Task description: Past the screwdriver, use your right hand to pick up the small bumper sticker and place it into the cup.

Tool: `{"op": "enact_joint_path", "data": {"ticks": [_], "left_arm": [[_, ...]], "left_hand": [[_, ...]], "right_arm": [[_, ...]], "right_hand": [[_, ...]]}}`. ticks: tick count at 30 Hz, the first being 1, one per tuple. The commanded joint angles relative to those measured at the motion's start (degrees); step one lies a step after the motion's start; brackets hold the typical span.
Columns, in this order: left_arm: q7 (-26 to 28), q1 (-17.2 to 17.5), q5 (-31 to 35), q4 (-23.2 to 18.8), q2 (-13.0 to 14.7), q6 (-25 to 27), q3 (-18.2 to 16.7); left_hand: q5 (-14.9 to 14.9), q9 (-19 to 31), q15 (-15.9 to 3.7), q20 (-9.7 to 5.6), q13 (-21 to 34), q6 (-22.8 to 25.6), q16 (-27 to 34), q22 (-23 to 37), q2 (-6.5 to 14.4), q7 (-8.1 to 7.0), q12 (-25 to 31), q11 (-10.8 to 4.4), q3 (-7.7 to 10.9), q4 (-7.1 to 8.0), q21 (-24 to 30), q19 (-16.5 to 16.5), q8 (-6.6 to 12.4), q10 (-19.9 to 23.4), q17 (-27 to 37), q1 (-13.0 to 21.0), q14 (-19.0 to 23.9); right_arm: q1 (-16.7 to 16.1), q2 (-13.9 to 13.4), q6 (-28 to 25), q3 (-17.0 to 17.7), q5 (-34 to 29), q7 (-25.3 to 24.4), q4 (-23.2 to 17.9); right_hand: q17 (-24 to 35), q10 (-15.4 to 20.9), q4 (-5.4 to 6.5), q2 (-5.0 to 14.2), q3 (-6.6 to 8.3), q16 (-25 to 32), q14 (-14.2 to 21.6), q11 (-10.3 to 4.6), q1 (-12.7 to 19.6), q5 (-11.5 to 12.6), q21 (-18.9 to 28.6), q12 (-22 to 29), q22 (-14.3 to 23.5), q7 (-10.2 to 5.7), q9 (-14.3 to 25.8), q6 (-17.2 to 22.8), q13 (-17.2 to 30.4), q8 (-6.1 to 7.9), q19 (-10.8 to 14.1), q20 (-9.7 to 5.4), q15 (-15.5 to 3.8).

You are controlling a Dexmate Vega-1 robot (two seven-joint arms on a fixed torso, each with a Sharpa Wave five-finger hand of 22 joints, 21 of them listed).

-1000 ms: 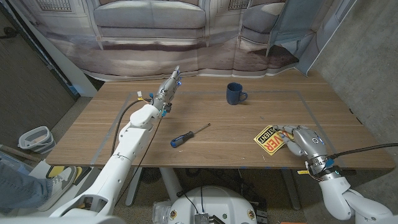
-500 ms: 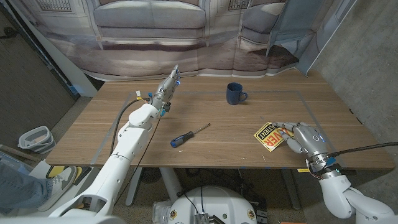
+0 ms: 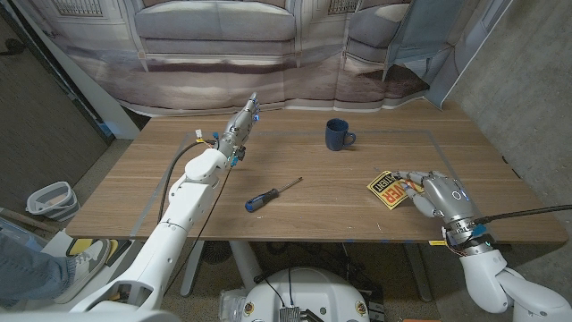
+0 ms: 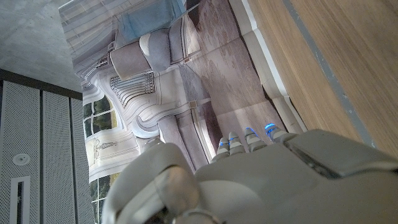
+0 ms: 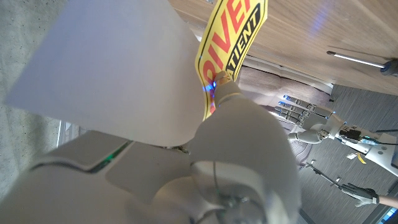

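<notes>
The small yellow bumper sticker (image 3: 388, 189) with red and black lettering sits near the table's front right, tilted up off the wood. My right hand (image 3: 437, 199) pinches its right end. In the right wrist view the sticker (image 5: 234, 23) shows its printed face and white back, pinched at my right hand's fingertips (image 5: 219, 87). The blue-handled screwdriver (image 3: 271, 194) lies at the table's front middle, left of the sticker. The dark blue cup (image 3: 337, 135) stands upright at the back middle. My left hand (image 3: 239, 128) is at the back left with fingers stretched out, holding nothing.
The wooden table (image 3: 295, 161) carries a taped rectangle outline. A printed backdrop (image 3: 268, 45) hangs behind its far edge. A grey bin (image 3: 49, 200) stands on the floor to the left. The table's front edge runs close under my right hand.
My right hand has lifted the sticker's held end and drawn it slightly back, so the sticker now stands more tilted. The left arm, cup and screwdriver have not moved.
</notes>
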Motion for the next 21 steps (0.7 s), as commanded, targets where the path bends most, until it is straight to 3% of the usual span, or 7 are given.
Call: {"op": "enact_joint_path", "data": {"ticks": [1, 21], "left_arm": [[0.2, 0.4, 0.1, -0.7, 0.2, 0.3, -0.1], [1.0, 1.5, 0.5, -2.4, 0.3, 1.0, -0.7]], "left_hand": [[-0.1, 0.2, 0.16, 0.35, 0.3, 0.0, 0.0, 0.2, 0.0, -0.06, 0.0, 0.09, -0.56, 0.06, 0.1, 0.0, -0.17, -0.3, 0.1, 0.5, -0.5], [-0.1, 0.2, 0.23, 0.32, 0.3, -0.1, 0.0, 0.2, 0.1, -0.06, 0.0, 0.07, -0.74, 0.06, 0.1, -0.1, -0.20, -0.3, 0.1, 0.6, -0.5]], "right_arm": [[-0.7, 1.0, 1.3, 2.4, -1.2, 0.8, -0.8], [-1.1, 3.1, 3.5, 5.4, -3.0, 1.9, -1.5]], "right_hand": [[0.2, 0.7, -0.01, -0.01, 0.01, 0.3, 0.7, -0.16, 0.7, -0.1, 0.7, -0.2, 0.1, 0.06, 0.3, 0.4, 0.2, 0.09, -0.2, -8.46, -5.78], [0.4, 0.9, -0.02, -0.09, 0.05, 0.3, 1.0, -0.08, 0.7, -0.1, 1.6, -0.3, -0.1, 0.07, 0.4, 0.9, 0.3, 0.15, -0.6, -8.38, -5.79]]}}
